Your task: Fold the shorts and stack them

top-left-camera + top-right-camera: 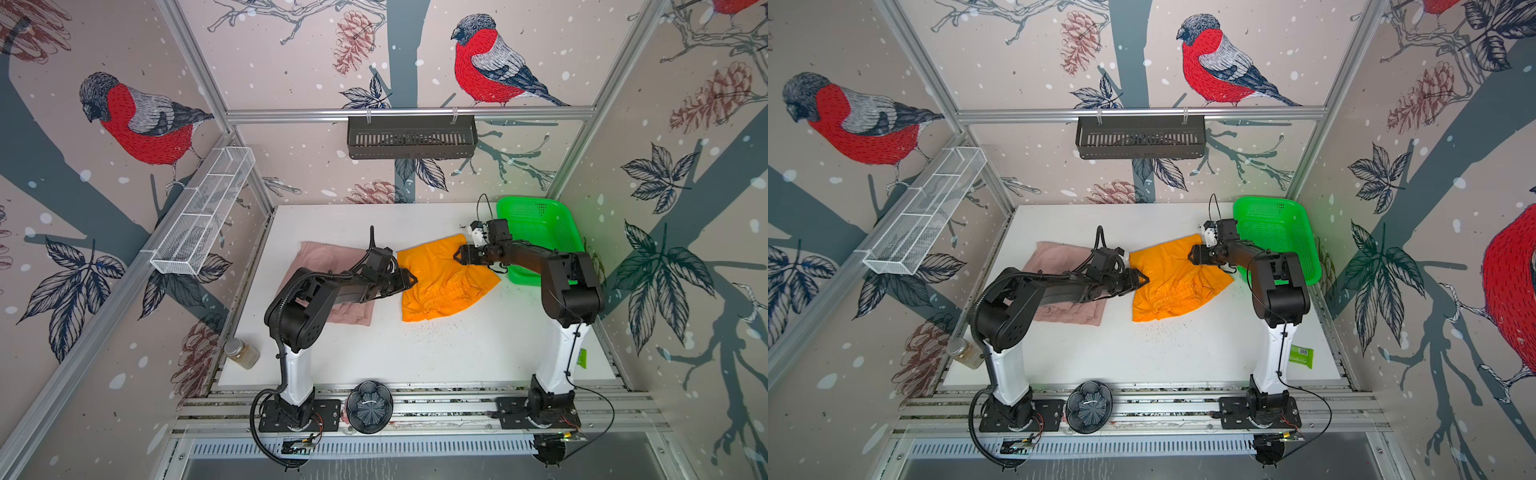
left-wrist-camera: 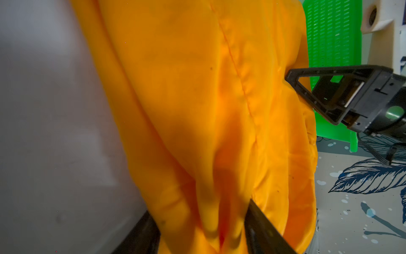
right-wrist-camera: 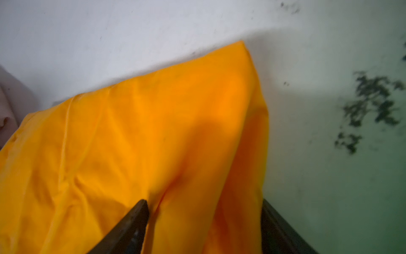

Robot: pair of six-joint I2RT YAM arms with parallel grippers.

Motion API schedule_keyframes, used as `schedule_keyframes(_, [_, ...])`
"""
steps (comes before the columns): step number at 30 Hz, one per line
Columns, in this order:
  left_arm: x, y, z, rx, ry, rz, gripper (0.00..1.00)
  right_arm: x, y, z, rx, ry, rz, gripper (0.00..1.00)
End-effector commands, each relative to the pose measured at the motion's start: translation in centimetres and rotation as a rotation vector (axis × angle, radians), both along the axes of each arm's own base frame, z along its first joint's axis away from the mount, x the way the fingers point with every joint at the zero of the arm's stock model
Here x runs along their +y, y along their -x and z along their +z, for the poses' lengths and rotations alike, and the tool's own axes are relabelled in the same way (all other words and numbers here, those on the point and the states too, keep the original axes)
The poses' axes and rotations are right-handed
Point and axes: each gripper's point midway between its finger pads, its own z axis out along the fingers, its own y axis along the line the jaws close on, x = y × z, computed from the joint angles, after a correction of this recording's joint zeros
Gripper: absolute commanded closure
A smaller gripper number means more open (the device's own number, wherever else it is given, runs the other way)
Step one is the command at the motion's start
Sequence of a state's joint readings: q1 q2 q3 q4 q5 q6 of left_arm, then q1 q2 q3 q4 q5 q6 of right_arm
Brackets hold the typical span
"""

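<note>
The orange shorts (image 1: 444, 282) (image 1: 1175, 278) lie crumpled in the middle of the white table, gathered waistband toward the front. The pink shorts (image 1: 324, 253) (image 1: 1059, 253) lie folded flat to their left, partly hidden under my left arm. My left gripper (image 1: 413, 277) (image 2: 202, 209) is at the orange shorts' left edge. Its jaws stand apart with folds of orange cloth (image 2: 197, 99) bunched between them. At the far right corner of the orange shorts my right gripper (image 1: 457, 254) (image 3: 203, 201) has its jaws wide apart, with orange cloth (image 3: 142, 132) filling the gap.
A green mesh basket (image 1: 540, 232) (image 1: 1279, 232) stands at the back right, behind my right arm. A jar (image 1: 243, 353) sits on the table's front left corner, a dark bowl (image 1: 369, 406) on the front rail, a green packet (image 1: 1301, 356) at the front right. Dark crumbs (image 1: 432, 328) dot the table.
</note>
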State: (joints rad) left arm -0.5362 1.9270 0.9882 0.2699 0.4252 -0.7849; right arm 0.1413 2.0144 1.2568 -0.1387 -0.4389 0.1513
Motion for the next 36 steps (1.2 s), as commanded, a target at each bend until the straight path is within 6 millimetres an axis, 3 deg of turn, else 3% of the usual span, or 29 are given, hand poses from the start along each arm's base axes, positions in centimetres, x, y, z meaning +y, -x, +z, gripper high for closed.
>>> schedule_keyframes(1, [-0.2,0.3,-0.1,0.015,0.004,-0.015,0.58,0.8,2.6,0.1,0.088,-0.103,-0.006,0.31])
schedule_keyframes(4, [-0.6,-0.4,0.9,0.000,0.002,-0.024,0.76,1.0,3.6,0.7,0.095,-0.155,-0.024,0.41])
schedule_keyframes(7, [-0.8,-0.5,1.1,0.011,-0.019,-0.036,0.94,1.3,4.7,1.1,0.110,-0.180,-0.020,0.59])
schedule_keyframes(9, [-0.6,-0.5,1.2,0.023,-0.040,-0.039,1.00,1.2,5.3,1.4,0.116,-0.172,-0.026,0.63])
schedule_keyframes(15, [0.2,0.1,2.0,0.058,-0.124,-0.061,1.00,0.8,7.3,2.4,0.142,-0.166,-0.066,0.83])
schedule_keyframes(18, [0.6,0.6,3.1,0.070,-0.150,-0.077,1.00,1.7,8.4,2.9,0.166,-0.183,-0.074,0.86])
schedule_keyframes(23, [0.7,2.1,6.0,0.091,-0.154,-0.141,1.00,6.1,10.5,5.3,0.201,-0.217,-0.011,0.93])
schedule_keyframes(26, [1.4,3.2,7.6,0.110,-0.191,-0.184,1.00,9.1,11.5,7.7,0.195,-0.262,0.028,0.97])
schedule_keyframes(30, [4.2,4.2,9.5,0.119,-0.265,-0.221,1.00,13.1,12.8,10.7,0.144,-0.316,0.065,0.97])
schedule_keyframes(32, [7.1,4.0,10.5,0.118,-0.317,-0.194,1.00,15.2,13.6,11.9,0.105,-0.338,0.086,0.97])
schedule_keyframes(36, [14.7,2.4,12.1,0.108,-0.430,-0.077,1.00,19.2,14.1,13.3,0.057,-0.394,0.127,0.98])
